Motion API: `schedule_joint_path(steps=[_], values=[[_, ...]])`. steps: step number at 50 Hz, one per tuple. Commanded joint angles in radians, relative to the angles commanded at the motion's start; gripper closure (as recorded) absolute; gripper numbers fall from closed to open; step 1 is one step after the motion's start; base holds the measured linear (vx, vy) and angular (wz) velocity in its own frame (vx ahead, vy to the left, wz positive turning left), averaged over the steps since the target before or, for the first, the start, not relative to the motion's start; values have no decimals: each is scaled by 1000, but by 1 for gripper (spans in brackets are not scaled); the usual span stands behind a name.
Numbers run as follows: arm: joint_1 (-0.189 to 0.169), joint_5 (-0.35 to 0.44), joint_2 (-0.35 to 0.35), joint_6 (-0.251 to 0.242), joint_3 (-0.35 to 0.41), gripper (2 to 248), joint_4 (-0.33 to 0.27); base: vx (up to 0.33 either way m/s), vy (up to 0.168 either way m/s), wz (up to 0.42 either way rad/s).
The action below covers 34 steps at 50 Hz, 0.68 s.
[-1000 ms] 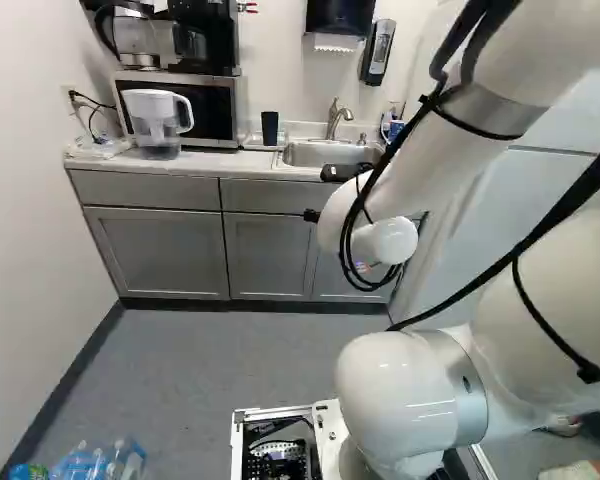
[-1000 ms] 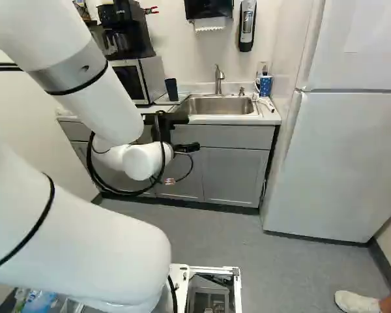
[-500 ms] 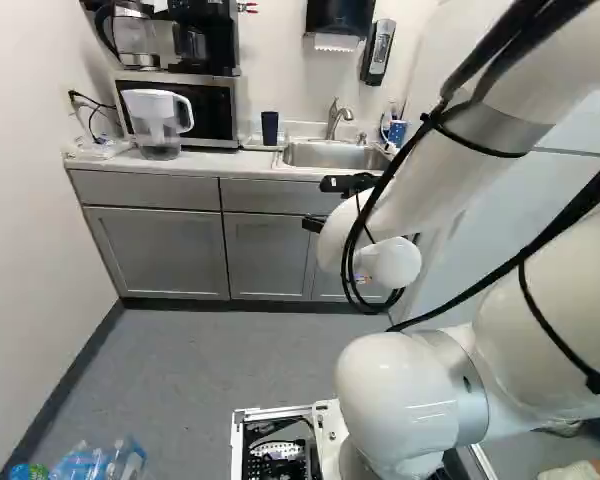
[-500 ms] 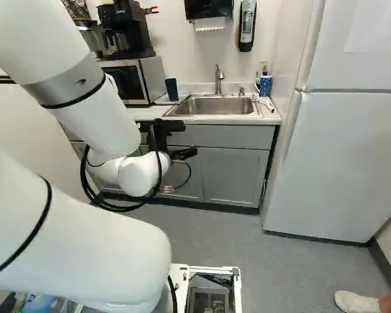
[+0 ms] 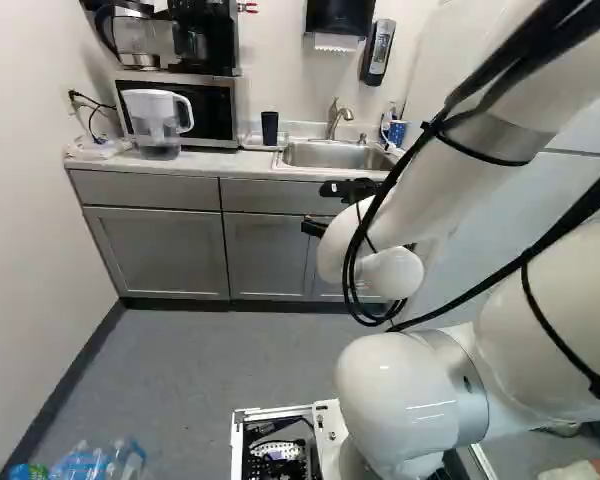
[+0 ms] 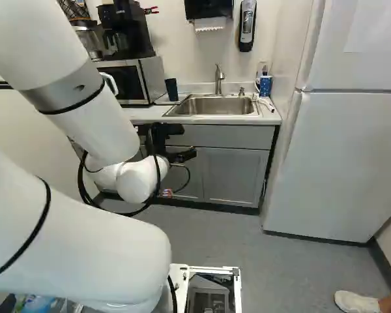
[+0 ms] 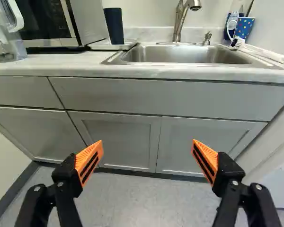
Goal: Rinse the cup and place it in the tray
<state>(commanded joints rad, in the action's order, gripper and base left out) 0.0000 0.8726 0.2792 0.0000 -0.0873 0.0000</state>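
A coffee maker (image 5: 202, 38) tops the microwave (image 5: 213, 112); a pitcher (image 5: 157, 122) stands in front.

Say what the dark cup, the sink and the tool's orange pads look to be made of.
Dark cup: probably plastic, smooth and fairly matte, as it shows little shine; coated metal is possible.
Sink: looks like stainless steel with a satin finish, going by its grey tone and soft reflections.
Orange pads: likely rubber or flexible plastic, matte, with moulded-looking ribs.
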Motion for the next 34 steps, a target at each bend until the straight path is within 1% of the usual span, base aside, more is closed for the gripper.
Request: schedule_joint_path(steps=[34], values=[[0,0,0,0,0,3,0,0,0,0]])
